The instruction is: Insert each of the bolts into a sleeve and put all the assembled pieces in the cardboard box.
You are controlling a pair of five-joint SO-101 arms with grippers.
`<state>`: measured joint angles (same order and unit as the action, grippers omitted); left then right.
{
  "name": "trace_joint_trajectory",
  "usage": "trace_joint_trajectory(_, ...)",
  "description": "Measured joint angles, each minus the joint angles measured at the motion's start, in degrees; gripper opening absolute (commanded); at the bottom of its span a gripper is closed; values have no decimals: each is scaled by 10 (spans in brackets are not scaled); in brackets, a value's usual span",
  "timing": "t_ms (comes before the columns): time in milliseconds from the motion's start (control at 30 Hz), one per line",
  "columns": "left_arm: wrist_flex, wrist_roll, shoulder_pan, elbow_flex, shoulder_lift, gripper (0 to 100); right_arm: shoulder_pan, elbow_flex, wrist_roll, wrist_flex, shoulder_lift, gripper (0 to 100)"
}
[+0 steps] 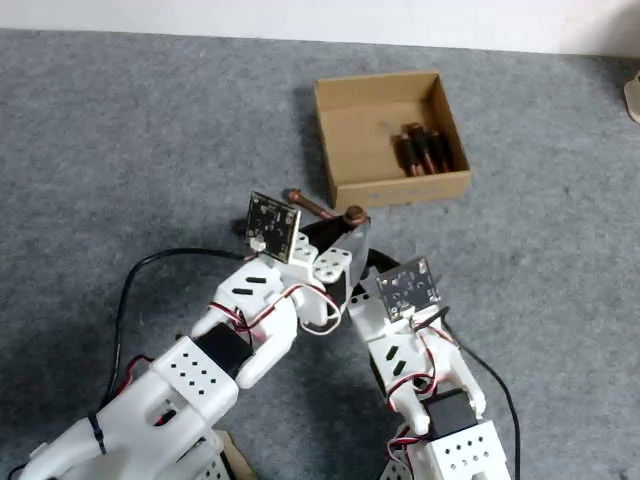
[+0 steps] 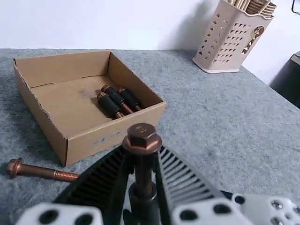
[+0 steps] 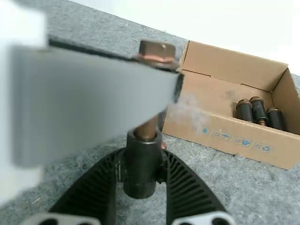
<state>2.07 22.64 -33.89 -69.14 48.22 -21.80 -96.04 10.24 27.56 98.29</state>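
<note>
Starting at the left of the high view, my left end effector (image 2: 142,157) is pinching a copper bolt (image 2: 142,137) by the shank just under its hex head, holding it upright. Just past it, a loose bolt (image 1: 308,203) lies flat on the grey counter (image 1: 120,150), near the front wall of the box.

Moving right, my right end effector (image 3: 140,157) is clamped across a dark sleeve (image 3: 139,180), also upright. The held bolt's shank runs down into the sleeve's mouth. I judge it partway in, since bare shank shows between head and sleeve.

Further right sits the cardboard box (image 1: 400,190), with three assembled pieces (image 1: 424,150) lying side by side toward its right wall.

On handling, the bolt looks like stiff, dense metal with a smooth shank, so it could pivot between the fingers if I push off axis. Gripping near the head suits it and leaves the length free to enter. The sleeve seems rigid and round, so it may twist or roll. It is best taken across its middle with the mouth left clear.

If the two axes line up, the bolt should seat with little force, but a tilt would likely bind it. For the carry I would hold the sleeve with the head up, so the bolt cannot drop out.
</note>
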Motion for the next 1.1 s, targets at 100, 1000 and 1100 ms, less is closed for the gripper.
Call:
trace_joint_trajectory(100, 1, -4, -1, 0, 0, 5, 0, 0, 0, 0, 0, 5)
trace_joint_trajectory(1000, 12, 53, -20, -48, 2, 5, 12, -1, -12, 1, -1, 5)
trace_joint_trajectory(1100, 12, 10, -37, -59, 10, 5, 12, -1, -11, 1, -1, 5)
